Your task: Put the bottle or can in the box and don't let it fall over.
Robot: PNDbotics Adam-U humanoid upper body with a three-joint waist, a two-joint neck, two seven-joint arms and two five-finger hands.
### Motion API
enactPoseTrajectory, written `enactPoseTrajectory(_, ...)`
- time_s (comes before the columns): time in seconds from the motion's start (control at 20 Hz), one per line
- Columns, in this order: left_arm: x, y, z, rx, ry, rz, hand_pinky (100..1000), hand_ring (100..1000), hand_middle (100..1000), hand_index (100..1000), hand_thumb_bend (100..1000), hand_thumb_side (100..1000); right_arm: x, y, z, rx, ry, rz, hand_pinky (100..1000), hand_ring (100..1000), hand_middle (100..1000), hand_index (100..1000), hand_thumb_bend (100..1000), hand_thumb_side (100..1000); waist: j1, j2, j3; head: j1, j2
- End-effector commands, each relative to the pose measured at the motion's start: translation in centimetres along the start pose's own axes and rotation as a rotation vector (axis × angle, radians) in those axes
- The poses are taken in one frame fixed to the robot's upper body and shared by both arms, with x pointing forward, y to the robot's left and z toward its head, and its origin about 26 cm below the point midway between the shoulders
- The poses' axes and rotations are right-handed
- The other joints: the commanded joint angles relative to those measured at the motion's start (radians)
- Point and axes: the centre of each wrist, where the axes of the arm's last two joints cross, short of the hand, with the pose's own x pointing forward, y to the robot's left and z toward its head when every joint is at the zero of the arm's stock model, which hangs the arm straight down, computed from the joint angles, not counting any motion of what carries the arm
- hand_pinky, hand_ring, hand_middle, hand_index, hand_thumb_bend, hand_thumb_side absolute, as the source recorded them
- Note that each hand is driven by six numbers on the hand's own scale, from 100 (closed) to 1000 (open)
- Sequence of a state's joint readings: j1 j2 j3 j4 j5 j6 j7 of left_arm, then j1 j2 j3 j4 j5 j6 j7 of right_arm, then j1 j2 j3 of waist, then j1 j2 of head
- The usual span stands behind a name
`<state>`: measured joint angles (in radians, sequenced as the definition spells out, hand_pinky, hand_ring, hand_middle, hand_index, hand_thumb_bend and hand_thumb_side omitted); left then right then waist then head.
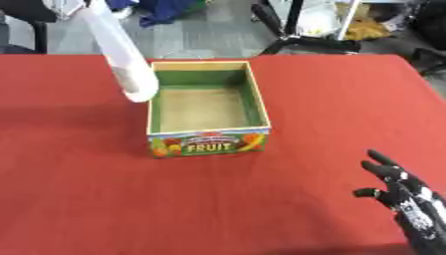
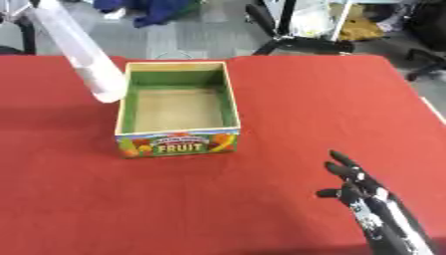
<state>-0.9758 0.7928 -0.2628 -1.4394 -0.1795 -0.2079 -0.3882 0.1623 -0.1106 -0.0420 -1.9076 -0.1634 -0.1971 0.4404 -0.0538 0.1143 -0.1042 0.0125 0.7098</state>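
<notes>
Left eye view shows a red table with an open-topped box standing near its middle; the box has green inner walls, a tan floor and a "FRUIT" label on its near side. A pale, translucent bottle slants down from the far left, its lower end beside the box's far left corner, at the rim and outside the box. What holds its upper end cannot be seen. The right hand rests at the near right corner, black fingers spread and pointing left, holding nothing.
</notes>
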Motion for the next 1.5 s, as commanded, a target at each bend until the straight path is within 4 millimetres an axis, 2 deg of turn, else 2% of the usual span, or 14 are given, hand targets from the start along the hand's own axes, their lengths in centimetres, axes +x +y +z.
enactPoseTrajectory(0.05,0.6,0.4,-1.0,0.023,-0.031,-0.006,478,371,206,476,100,216,0.4,-0.3,-0.3,0.022,-0.009,0.012,705,1000,1000,797,100,585,0.002,-0.009,-0.006,0.009,-0.008)
enactPoseTrajectory(0.25,0.4,-1.9,-2.2,-0.025,-0.036,0.031,506,393,225,496,100,223,0.4,-0.2,-0.4,0.030,-0.013,0.008,705,1000,1000,797,100,585,0.000,-0.005,-0.017,0.007,-0.016)
enactPoseTrajectory(0.35,0.1,-3.1,-2.5,-0.059,-0.029,0.035,580,460,292,560,100,281,0.4,-0.1,-0.4,0.032,-0.016,0.006,705,1000,1000,797,100,586,0.000,-0.003,-0.022,0.007,-0.019)
enactPoseTrajectory(0.4,0.0,-3.5,-2.5,-0.078,-0.027,0.030,661,546,397,657,104,360,0.4,-0.1,-0.5,0.032,-0.016,0.006,705,1000,1000,797,100,586,0.000,-0.002,-0.024,0.007,-0.019)
enactPoseTrajectory(0.45,-0.1,-3.9,-2.5,-0.097,-0.024,0.016,705,606,467,717,189,410,0.4,-0.1,-0.5,0.032,-0.017,0.005,705,1000,1000,797,100,586,0.000,-0.002,-0.026,0.007,-0.019)
enactPoseTrajectory(0.5,-0.2,-4.1,-2.5,-0.111,-0.020,-0.001,750,689,554,790,296,498,0.4,-0.1,-0.5,0.032,-0.017,0.005,705,1000,1000,797,100,587,0.000,-0.001,-0.026,0.007,-0.018)
enactPoseTrajectory(0.7,-0.7,-4.5,-1.9,-0.138,0.008,-0.056,823,818,724,878,515,673,0.4,-0.1,-0.6,0.032,-0.019,0.006,705,1000,1000,796,100,588,0.003,0.002,-0.025,0.002,-0.019)
enactPoseTrajectory(0.95,-0.9,-2.9,0.2,-0.050,0.034,-0.081,815,809,716,875,485,670,0.5,-0.3,-0.6,0.021,-0.019,0.013,706,1000,1000,796,100,587,0.007,0.003,-0.017,-0.014,-0.024)
enactPoseTrajectory(1.2,0.1,-0.8,4.5,0.114,0.045,-0.022,797,792,685,851,413,641,0.6,-0.5,-0.6,0.009,-0.022,0.022,706,1000,1000,796,100,584,0.009,0.008,-0.004,-0.032,-0.031)
enactPoseTrajectory(1.35,0.7,-1.1,7.6,0.234,0.076,0.073,788,784,669,833,335,642,0.6,-0.5,-0.6,0.000,-0.026,0.024,706,1000,1000,796,100,585,0.007,0.012,0.001,-0.041,-0.037)
enactPoseTrajectory(1.5,1.4,-2.9,10.5,0.373,0.124,0.180,782,778,656,819,292,638,0.7,-0.5,-0.7,-0.013,-0.031,0.025,706,1000,1000,796,100,588,0.004,0.017,0.008,-0.046,-0.040)
